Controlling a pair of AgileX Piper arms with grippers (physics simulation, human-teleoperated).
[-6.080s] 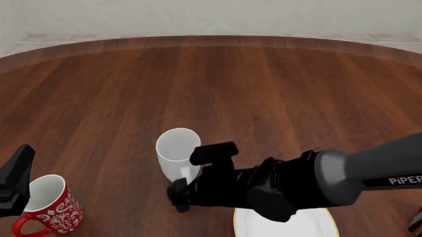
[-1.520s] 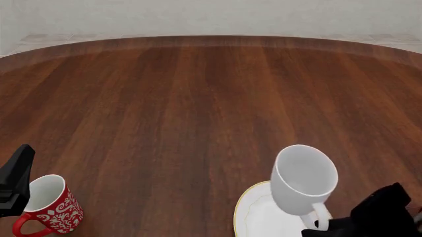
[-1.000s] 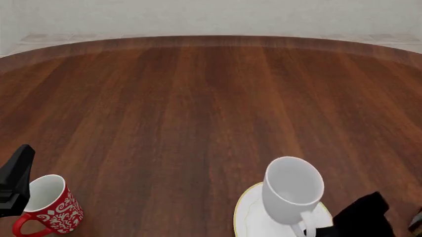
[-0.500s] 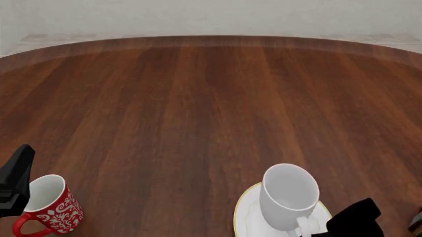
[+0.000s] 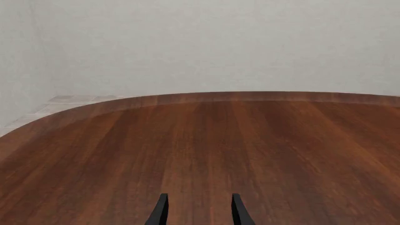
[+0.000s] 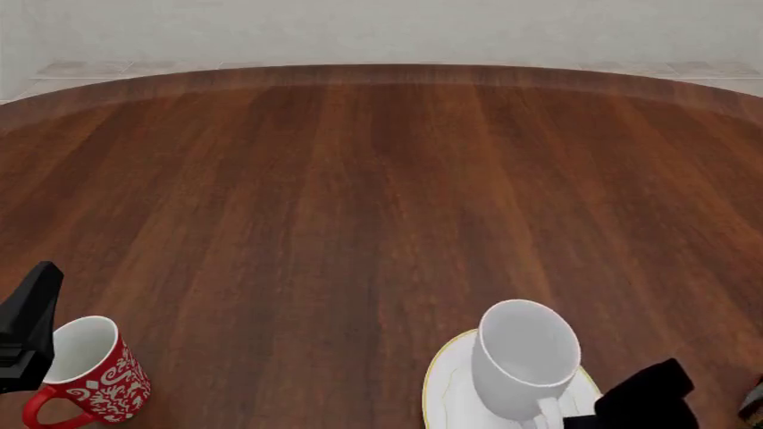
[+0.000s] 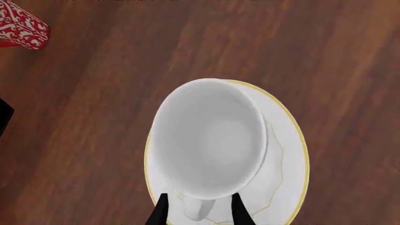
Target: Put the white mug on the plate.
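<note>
My right pincer (image 7: 198, 208) pinches the handle of the white mug (image 7: 209, 138) on the plate (image 7: 289, 154) near the counter's front edge; next I should release gently.

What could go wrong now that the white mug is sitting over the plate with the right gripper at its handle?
The right gripper straddles the handle of the white mug; pulling away without opening could drag or tip it. The mug appears off-centre on the plate, so a nudge might slide it toward the rim. The red mug beside the left gripper could be bumped.
</note>
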